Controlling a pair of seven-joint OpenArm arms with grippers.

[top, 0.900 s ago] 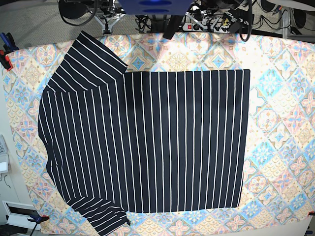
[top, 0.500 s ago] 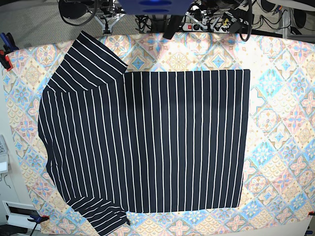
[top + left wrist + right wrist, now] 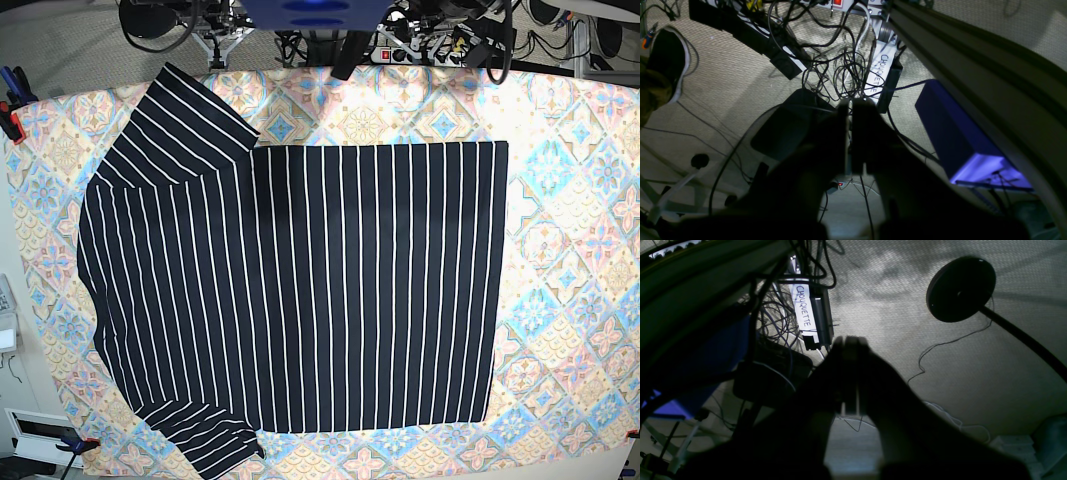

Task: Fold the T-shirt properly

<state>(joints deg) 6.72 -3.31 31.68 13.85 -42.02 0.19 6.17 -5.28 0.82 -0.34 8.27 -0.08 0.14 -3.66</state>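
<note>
The T-shirt [image 3: 300,290], dark with thin white pinstripes, lies spread flat on the pastel diamond-patterned tablecloth [image 3: 570,200] in the base view. Its collar end points left, its hem runs down the right side, and both sleeves stick out at the left. Neither gripper shows in the base view. In the left wrist view my left gripper [image 3: 850,105] is shut with nothing in it, pointing at the floor and cables off the table. My right gripper [image 3: 848,340] is likewise shut and empty in the right wrist view, over grey carpet.
Tangled cables [image 3: 840,66] and a power strip labelled box [image 3: 805,311] lie on the floor behind the table. A round black stand base [image 3: 960,288] sits on the carpet. Clamps [image 3: 10,100] hold the tablecloth at the left edge.
</note>
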